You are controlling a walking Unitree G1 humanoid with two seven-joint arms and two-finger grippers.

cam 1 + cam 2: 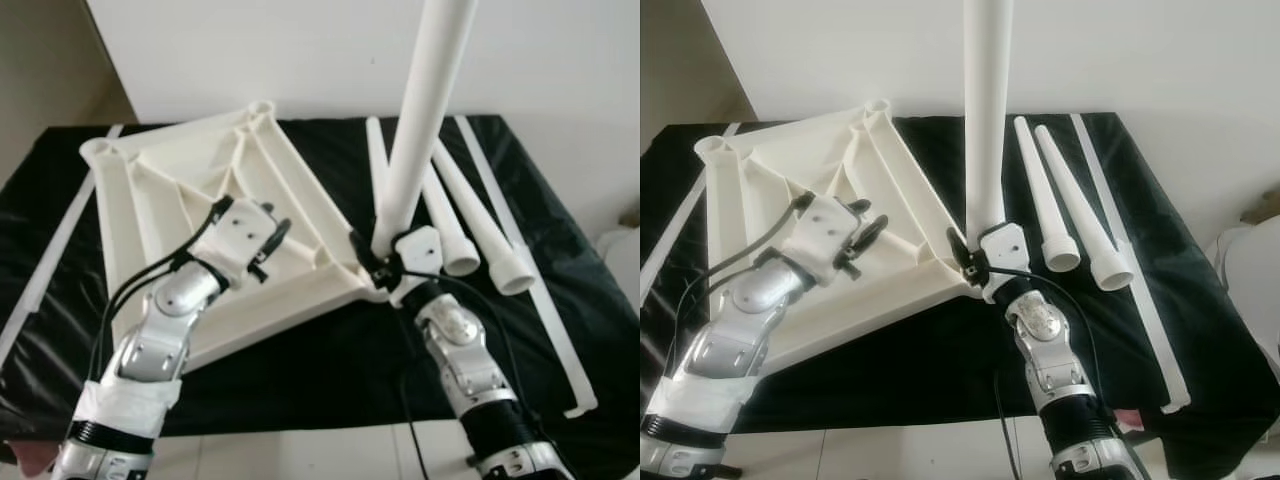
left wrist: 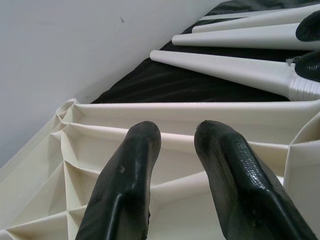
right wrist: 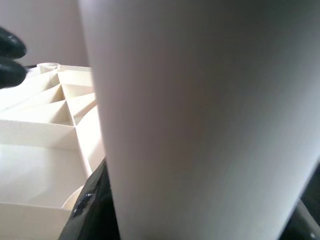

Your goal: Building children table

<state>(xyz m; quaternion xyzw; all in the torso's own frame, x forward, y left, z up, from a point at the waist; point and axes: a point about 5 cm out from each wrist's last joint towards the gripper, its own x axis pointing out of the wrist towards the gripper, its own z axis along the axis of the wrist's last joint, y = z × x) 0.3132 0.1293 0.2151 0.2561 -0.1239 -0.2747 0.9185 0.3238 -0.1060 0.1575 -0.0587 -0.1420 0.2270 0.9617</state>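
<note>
Black cloth (image 1: 330,360) against a white wall; upturned white tabletop (image 1: 200,200) left of centre.
Right gripper (image 1: 975,262) clamps an upright leg (image 1: 985,120) at the tabletop's near corner, centre frame; left gripper (image 2: 175,150) hovers parted over the ribs; three spare legs (image 1: 1055,200) lie right.

Before us, a black cloth (image 1: 940,370) covers the work surface, carrying an upturned white ribbed tabletop (image 1: 810,180) at our left. To its right we see three tapered white legs (image 1: 1045,205) side by side, flanked by a long flat white strip (image 1: 1130,260).
</note>
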